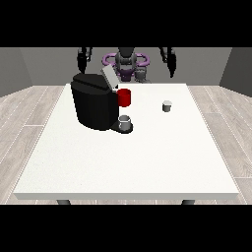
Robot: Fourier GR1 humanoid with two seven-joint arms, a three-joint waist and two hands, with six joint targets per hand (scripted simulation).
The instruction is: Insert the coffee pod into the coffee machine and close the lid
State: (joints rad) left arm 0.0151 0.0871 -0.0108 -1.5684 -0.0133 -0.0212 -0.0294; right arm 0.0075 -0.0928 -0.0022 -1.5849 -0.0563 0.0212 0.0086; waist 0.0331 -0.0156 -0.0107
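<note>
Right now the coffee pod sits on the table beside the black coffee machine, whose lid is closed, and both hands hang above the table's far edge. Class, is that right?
Not quite. The front view shows the lid tilted open, not closed. The coffee pod does sit on the table beside the coffee machine, and both hands hang above the far edge.

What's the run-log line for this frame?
pod: on table, right of machine | lid: open | cup: at machine base | both hands: raised, away from pod
</note>
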